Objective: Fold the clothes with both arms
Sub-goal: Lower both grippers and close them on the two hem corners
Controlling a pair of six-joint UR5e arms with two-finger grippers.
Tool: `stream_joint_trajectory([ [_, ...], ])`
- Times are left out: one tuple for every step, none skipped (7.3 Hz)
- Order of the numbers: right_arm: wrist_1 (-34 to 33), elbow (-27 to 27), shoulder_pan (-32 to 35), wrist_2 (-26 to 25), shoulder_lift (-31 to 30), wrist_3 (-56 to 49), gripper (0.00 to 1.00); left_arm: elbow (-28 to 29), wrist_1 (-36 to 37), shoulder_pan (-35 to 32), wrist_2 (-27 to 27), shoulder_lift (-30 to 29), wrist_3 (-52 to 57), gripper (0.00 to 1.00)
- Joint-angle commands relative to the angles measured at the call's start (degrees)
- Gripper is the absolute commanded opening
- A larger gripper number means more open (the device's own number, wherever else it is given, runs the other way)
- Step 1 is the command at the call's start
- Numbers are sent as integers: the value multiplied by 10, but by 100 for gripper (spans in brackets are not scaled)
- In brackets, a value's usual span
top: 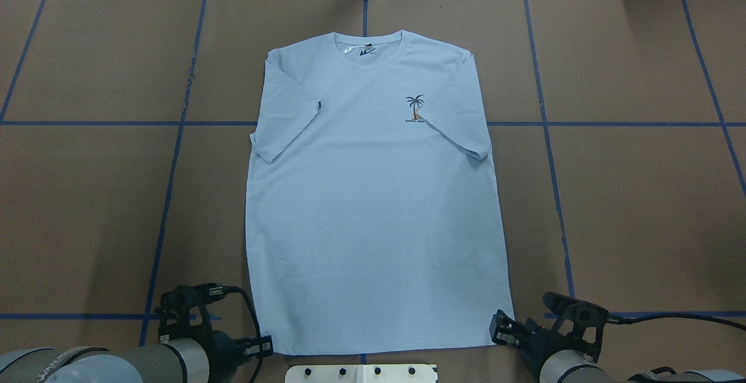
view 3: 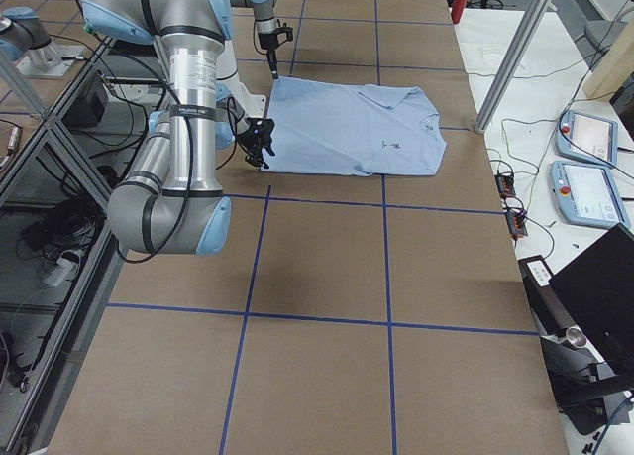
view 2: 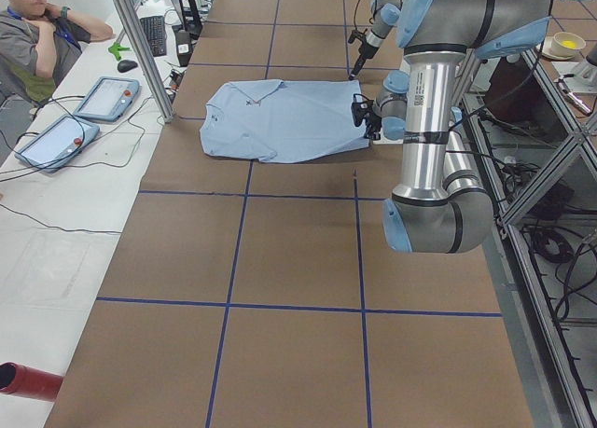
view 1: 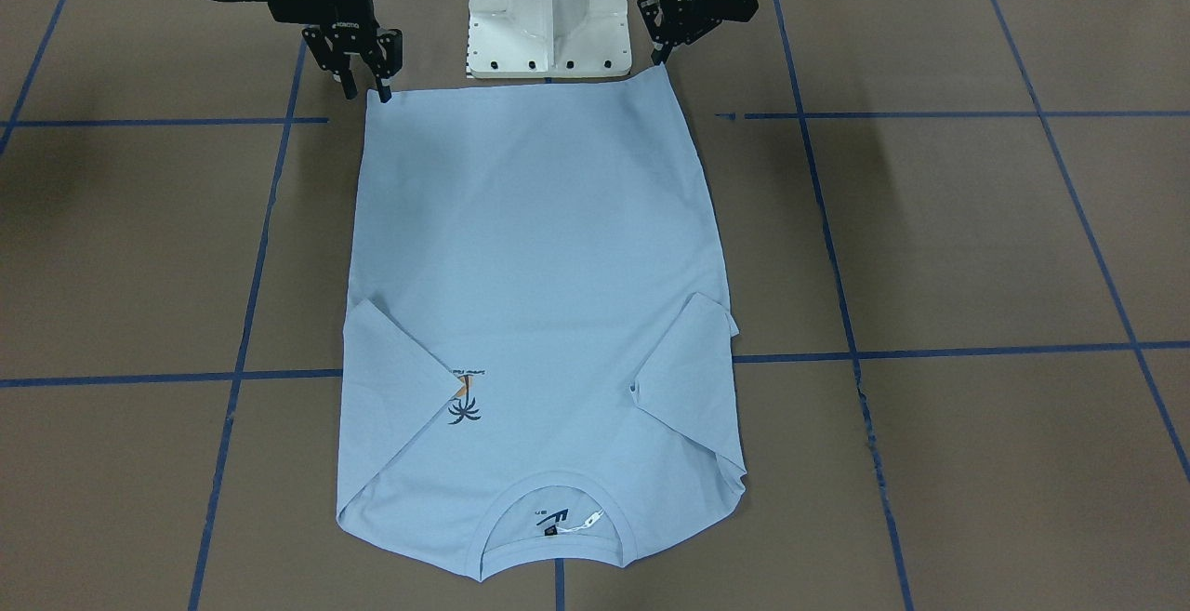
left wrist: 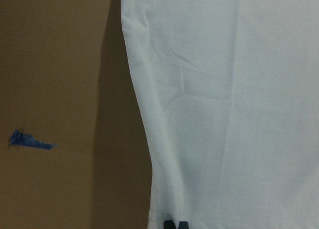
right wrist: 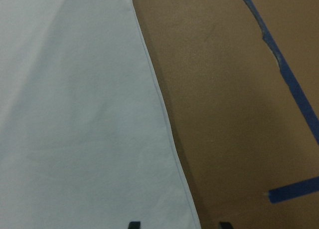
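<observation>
white pedestal base, seated operator, two tablets

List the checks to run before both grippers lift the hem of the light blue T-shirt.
1. Light blue short-sleeved T-shirt lies flat, print side up: ok.
2. Both sleeves folded inward onto the body: ok.
3. Black right gripper open, straddling the shirt's side edge near the hem: ok.
4. Black left gripper at its hem corner, fingertips together; cloth pinched between them: cannot tell.
5. Both grippers in matching states: not ok.
</observation>
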Motion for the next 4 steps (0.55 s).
stream_joint_trajectory([
  [0,-6,-8,-1,1,1,61,-3,0,0,-1,-2,-2,0],
  [0,-10,-8,-1,1,1,60,-4,-1,0,-1,-2,-2,0],
  [0,-10,-10,-2,1,1,57,-6,0,0,0,-2,-2,0],
  [0,-10,-17,-16,1,1,55,-7,-1,0,0,-2,-2,0],
])
